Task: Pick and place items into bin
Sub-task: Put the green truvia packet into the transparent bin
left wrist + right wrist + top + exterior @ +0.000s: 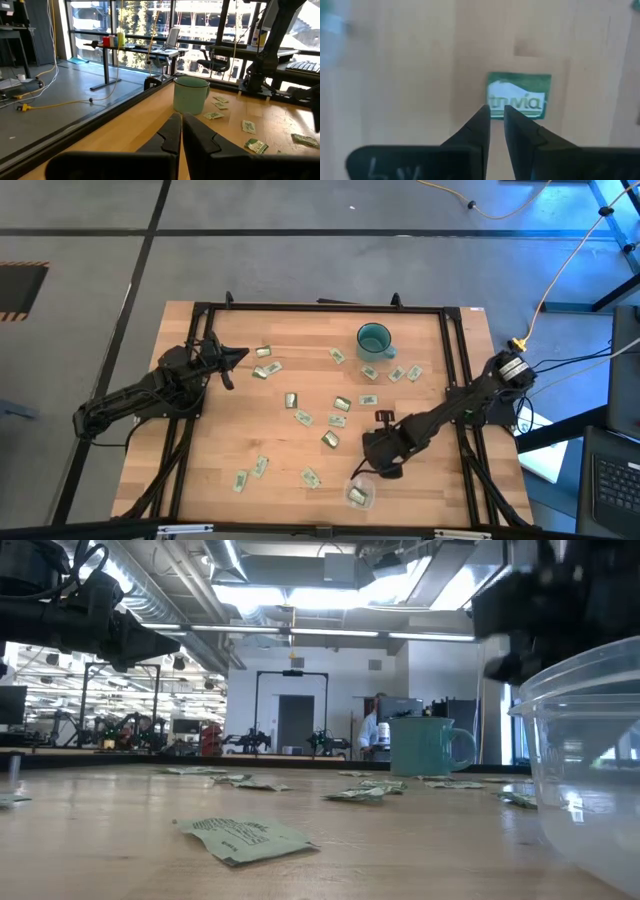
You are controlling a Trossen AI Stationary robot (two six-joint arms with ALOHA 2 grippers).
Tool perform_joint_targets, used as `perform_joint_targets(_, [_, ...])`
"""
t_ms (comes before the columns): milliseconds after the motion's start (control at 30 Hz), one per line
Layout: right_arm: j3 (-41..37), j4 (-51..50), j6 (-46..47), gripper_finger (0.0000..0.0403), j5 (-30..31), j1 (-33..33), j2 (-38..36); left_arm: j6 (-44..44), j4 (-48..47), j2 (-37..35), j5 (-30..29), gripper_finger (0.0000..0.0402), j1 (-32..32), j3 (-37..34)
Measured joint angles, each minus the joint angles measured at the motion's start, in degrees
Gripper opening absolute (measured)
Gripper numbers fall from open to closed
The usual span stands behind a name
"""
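Hovering my right gripper (pixel 496 114) over a packet (pixel 518 95), jaws nearly closed, empty; descending like this, I'd shove it aside.

Pale matt wooden table (pixel 300 450), glossy clear plastic bin (pixel 590 750), glazed teal mug (pixel 425 745), papery packets (pixel 245 838).

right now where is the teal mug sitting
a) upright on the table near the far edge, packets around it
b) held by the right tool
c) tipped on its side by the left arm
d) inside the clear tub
a: the mug stands upright on the table near its far edge, with packets lying beside it and no tool touching it.
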Motion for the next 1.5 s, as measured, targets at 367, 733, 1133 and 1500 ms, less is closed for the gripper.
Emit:
perform_joint_targets(367, [-2.59, 3.12, -1.07, 0.0060, -0.07, -0.07, 0.01, 0.01, 0.00, 0.00, 0.00, 0.0012, 0.01, 0.00])
perform_joint_targets(733, [-2.59, 3.28, 0.21, 0.0065, -0.09, -0.17, 0.00, 0.01, 0.00, 0.00, 0.00, 0.0011, 0.01, 0.00])
perform_joint_targets(1133, [-2.59, 3.45, 0.32, 0.0127, -0.18, -0.17, 0.02, 0.01, 0.00, -0.01, 0.00, 0.0010, 0.00, 0.00])
perform_joint_targets(1500, [-2.59, 3.94, 3.28, 0.0129, -0.20, -0.28, 0.02, 0.01, 0.00, -0.01, -0.01, 0.0009, 0.00, 0.00])
